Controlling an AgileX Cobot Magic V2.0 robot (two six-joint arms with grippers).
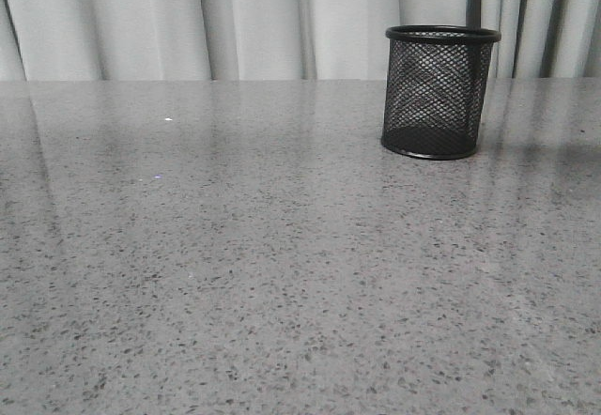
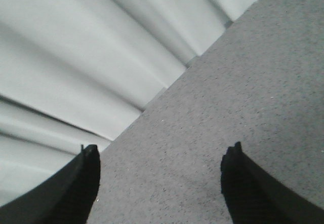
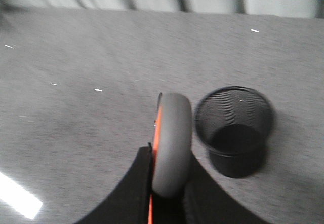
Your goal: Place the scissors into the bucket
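Observation:
The bucket (image 1: 439, 91) is a small black wire-mesh cup standing upright at the far right of the table, and it looks empty. In the right wrist view the bucket (image 3: 234, 127) sits below and to one side of my right gripper (image 3: 171, 171), which is shut on the scissors (image 3: 172, 143). Only a grey handle loop with an orange inner edge shows; the blades are hidden. My left gripper (image 2: 161, 158) is open over bare tabletop with nothing between its black fingers (image 2: 83, 183). Neither arm appears in the front view.
The grey speckled table (image 1: 235, 265) runs back to pale pleated curtains (image 1: 235, 16). In the left wrist view the table's edge (image 2: 167, 84) meets the curtains close to the left gripper.

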